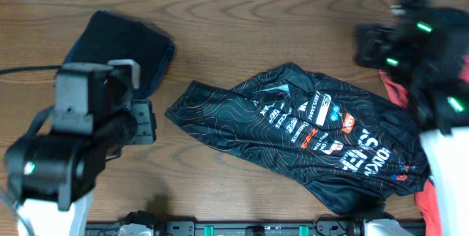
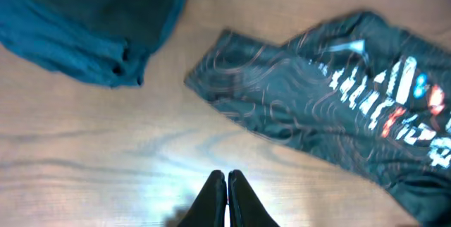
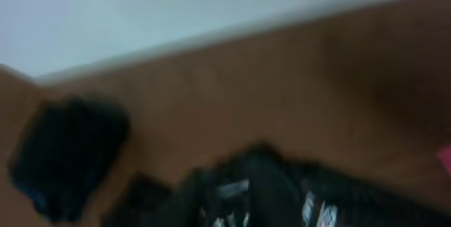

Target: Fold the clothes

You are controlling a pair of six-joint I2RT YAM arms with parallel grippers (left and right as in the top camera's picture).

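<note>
Counted one black jersey (image 1: pixel 308 137) with thin orange contour lines, lying crumpled right of centre on the table (image 1: pixel 242 16). Glimpsed one coral-red T-shirt (image 1: pixel 393 91) at the right edge, mostly hidden under jersey and arm. Found the white logos too blurred to read. Noted one dark blue folded garment (image 1: pixel 124 49) upper left. Saw the left gripper (image 2: pixel 227 197) pressed together, empty, over bare wood; could not tell the state of the right gripper (image 1: pixel 374 45).

Brown wood-grain table (image 1: pixel 242 31), pale wall (image 3: pixel 176 8) beyond its far edge
</note>
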